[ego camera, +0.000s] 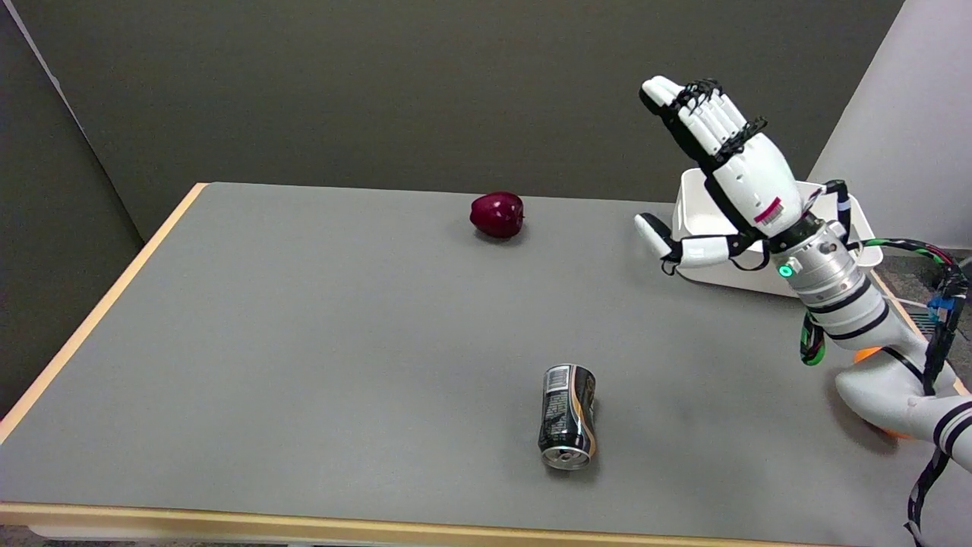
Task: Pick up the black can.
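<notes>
The black can (pixel 567 416) lies on its side on the grey table (pixel 304 342), near the front edge, its silver top facing the camera. My right hand (pixel 729 171) is raised in the air at the right, well above and behind the can. Its fingers are stretched out and close together, the thumb sticks out to the left, and it holds nothing.
A dark red apple (pixel 497 214) sits toward the back of the table. A white bin (pixel 706 228) stands at the right edge, partly behind my hand. Something orange (pixel 869 355) shows behind my forearm at the right.
</notes>
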You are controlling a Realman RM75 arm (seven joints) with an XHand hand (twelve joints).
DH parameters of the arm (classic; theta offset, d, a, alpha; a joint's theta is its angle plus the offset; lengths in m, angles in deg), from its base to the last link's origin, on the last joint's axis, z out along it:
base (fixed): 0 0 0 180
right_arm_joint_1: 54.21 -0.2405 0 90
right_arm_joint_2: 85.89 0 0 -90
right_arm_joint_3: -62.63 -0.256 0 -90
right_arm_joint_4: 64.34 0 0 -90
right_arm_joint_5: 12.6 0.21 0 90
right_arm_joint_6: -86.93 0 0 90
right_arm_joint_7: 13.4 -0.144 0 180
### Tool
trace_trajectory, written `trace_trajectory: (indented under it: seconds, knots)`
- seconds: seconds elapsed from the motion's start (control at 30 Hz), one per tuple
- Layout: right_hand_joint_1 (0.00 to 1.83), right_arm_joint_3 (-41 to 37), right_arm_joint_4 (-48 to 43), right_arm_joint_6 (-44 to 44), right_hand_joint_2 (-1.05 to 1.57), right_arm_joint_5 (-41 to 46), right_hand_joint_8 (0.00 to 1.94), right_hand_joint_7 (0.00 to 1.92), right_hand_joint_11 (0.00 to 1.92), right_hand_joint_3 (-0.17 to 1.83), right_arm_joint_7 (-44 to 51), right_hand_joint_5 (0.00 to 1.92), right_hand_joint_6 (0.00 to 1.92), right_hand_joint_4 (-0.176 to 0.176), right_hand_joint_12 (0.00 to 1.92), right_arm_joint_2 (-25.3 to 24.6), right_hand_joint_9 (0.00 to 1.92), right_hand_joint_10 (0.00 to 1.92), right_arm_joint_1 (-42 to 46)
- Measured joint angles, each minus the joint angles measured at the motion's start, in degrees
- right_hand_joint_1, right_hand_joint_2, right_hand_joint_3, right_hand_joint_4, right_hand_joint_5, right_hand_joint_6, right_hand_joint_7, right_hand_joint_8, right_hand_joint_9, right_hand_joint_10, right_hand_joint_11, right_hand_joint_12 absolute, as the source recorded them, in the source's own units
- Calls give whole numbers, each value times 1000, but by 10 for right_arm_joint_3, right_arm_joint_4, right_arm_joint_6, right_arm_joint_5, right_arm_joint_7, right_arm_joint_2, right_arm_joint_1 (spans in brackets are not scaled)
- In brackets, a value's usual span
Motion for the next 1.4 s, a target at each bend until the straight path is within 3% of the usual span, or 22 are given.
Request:
trace_trajectory:
  seconds: [0.53, 1.0, 1.4]
  knots:
    - [676, -37, 67, -100, 613, -103, 127, 22, -1, 972, 88, -1, -1, 22, 808, 46, 34, 531, -16]
    - [658, -58, 104, -145, 601, -184, 152, 28, -1, 966, 70, -1, -1, 27, 798, 68, 41, 543, -23]
    - [714, -54, 80, -155, 587, -304, 94, -1, -1, 933, 48, -1, -1, 30, 699, 85, 13, 456, -35]
